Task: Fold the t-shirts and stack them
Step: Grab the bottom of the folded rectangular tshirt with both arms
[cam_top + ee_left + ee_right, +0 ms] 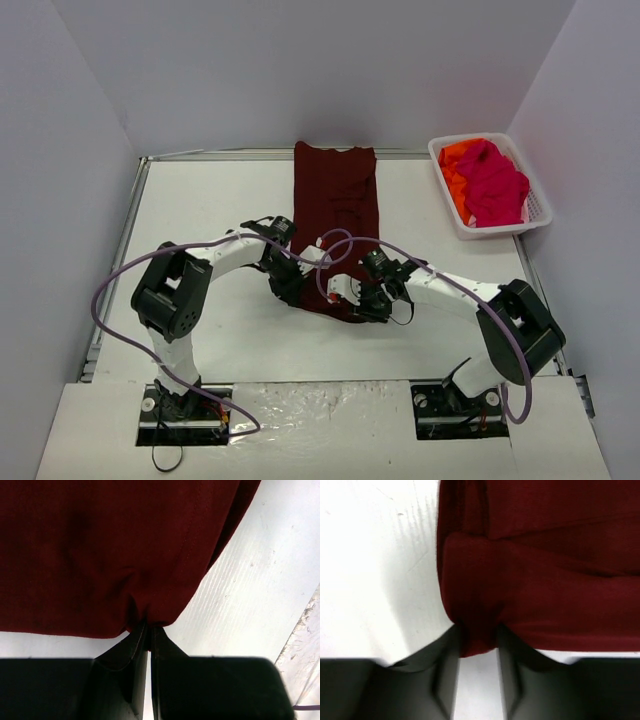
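A dark maroon t-shirt (335, 205) lies folded into a long narrow strip down the middle of the table. My left gripper (287, 283) is shut on its near left corner; in the left wrist view the cloth (110, 555) bunches where it enters the closed fingertips (150, 632). My right gripper (368, 303) is closing on the near right corner; the right wrist view shows a thick fold of maroon cloth (530, 580) between the fingers (479, 642). A bright pink t-shirt (493, 182) and an orange one (455, 165) lie in the basket.
A white lattice basket (537, 210) stands at the far right of the table. The table has a raised metal rim (128, 215) on the left and back. A purple cable (120, 275) loops over the left arm and between both wrists.
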Motion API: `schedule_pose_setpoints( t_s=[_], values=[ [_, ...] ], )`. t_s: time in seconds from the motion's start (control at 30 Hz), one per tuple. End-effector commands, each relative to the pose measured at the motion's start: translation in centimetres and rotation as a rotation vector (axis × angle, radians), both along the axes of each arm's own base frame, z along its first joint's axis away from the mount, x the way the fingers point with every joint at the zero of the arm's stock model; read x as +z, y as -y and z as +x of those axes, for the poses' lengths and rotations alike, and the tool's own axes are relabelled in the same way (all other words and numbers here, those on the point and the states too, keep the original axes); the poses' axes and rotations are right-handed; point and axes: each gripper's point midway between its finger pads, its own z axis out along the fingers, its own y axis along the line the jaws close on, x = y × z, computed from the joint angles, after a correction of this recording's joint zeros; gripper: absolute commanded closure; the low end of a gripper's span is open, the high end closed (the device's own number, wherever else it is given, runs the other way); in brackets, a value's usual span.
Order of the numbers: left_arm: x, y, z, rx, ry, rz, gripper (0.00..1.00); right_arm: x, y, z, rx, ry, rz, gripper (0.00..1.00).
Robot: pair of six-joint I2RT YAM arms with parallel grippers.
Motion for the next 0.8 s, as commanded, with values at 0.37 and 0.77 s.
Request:
schedule_pose_setpoints(
  t_s=[0.37,0.77],
  values=[
    [3.7,0.3,-0.1,-0.032,0.046,-0.066,0.98,3.4,1.1,-1.0,-0.021,-0.022,-0.025,1.0],
    [8.3,-1.1,-6.5,-0.272,-0.015,-0.212,0.98,7.4,0.1,-3.1,0.032,-0.126,0.043,1.0]
  ],
)
